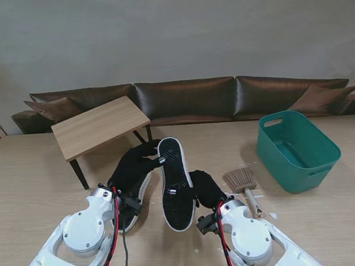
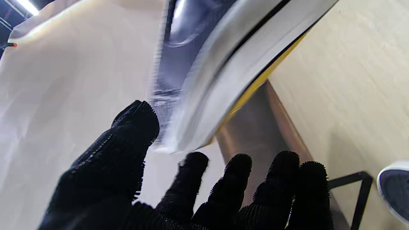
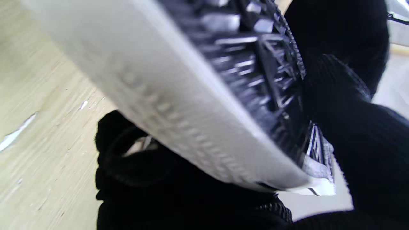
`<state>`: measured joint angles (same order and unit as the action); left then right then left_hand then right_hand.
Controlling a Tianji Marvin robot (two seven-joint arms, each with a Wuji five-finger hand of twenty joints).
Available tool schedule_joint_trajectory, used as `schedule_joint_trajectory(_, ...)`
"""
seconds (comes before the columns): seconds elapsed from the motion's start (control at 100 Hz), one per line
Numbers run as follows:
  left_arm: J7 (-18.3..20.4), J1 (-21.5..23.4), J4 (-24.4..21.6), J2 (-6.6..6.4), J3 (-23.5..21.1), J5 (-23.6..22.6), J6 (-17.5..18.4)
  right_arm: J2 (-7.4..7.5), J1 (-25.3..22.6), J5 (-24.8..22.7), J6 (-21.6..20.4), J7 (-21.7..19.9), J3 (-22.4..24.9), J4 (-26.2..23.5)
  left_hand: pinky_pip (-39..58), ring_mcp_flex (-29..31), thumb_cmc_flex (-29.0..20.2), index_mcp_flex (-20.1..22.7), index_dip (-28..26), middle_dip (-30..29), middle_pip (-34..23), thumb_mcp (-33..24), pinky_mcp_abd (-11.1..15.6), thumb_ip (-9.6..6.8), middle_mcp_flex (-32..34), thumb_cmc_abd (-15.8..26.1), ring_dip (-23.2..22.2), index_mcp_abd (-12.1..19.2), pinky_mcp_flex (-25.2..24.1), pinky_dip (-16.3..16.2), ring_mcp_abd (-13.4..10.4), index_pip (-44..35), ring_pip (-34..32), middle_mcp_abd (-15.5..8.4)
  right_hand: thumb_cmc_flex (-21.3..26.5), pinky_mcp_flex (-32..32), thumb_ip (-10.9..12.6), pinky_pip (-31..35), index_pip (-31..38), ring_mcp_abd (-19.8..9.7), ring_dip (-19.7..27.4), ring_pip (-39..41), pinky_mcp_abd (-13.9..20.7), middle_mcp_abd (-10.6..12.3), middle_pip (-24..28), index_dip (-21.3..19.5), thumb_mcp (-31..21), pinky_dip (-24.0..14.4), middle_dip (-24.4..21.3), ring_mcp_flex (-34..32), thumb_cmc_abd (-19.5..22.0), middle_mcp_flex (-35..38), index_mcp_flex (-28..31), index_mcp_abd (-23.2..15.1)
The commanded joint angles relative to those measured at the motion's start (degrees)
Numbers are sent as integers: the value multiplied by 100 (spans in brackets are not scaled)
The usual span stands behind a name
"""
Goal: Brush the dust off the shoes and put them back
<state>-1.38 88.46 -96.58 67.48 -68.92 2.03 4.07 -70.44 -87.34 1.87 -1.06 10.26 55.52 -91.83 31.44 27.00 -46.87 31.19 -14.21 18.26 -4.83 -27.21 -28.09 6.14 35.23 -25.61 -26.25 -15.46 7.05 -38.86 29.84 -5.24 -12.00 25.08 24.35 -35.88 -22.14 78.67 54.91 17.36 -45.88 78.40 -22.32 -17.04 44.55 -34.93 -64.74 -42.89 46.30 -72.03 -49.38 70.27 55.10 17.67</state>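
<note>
Item one: a black shoe with white sole (image 1: 175, 185), tipped up so its dark tread faces the stand camera, heel end farther from the robot, toe end nearer. It sits at the middle of the tabletop (image 1: 31, 185), between the two arms.

Right hand (image 1: 207, 188), black-gloved: closed around the toe half of this shoe; in the right wrist view its fingers (image 3: 348, 105) wrap over the tread and the white sidewall crosses the frame, blurred.

Left hand (image 1: 133, 163), black-gloved: fingers spread, one fingertip reaching the heel rim of the upturned shoe. In the left wrist view the fingers (image 2: 238, 179) are apart with the blurred white sole edge just beyond them; whether it truly grips is unclear.

Item two: a second shoe (image 1: 136, 203), lying on the tabletop under the left hand, mostly hidden by it.

Item three: a brush (image 1: 244, 184) with brown bristles and pale handle, lying flat just right of the right hand.

Item four: a green bin (image 1: 299, 151), to the far right, well apart from the shoes.

Item five: a small wooden side table (image 1: 99, 126), to the left, farther from the robot.
</note>
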Motion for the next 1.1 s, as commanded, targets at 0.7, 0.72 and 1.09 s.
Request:
schedule_joint_trajectory(0.7,-506,1000,-442,-169,-700,-2163,801,-511,839,-1023,1869,966,-772,953,-1329,-193,99,464,-161,101,-62,99,174,-178,151,311,58,467,449,-773,-80,-264,83,-102,736,-1146,405,310,800,-574,4,24,149,256,138,-12,-1322,-124,196,-268,355,291,609,-570)
schedule_joint_trajectory(0.72,-494,1005,-445,-175,-700,-2192,797,-526,871,-1038,1918,978,-799,989,-1330,-191,98,453,-161,103,-63,104,176,-178,156,315,57,465,450,-776,-80,-259,82,-108,724,-1147,410,324,805,-602,9,19,166,281,150,21,-1323,-122,189,-270,358,280,602,-596)
schedule_joint_trajectory(1.09,-220,1060,-501,-263,-728,-2485,654,-728,1200,-1072,2781,1020,-1059,1315,-1386,-204,62,613,-257,146,-62,244,211,-189,188,414,51,436,446,-859,-127,-314,83,-149,274,-1119,575,736,249,-639,-7,120,153,347,228,755,-1082,-288,87,-275,742,105,438,-621)
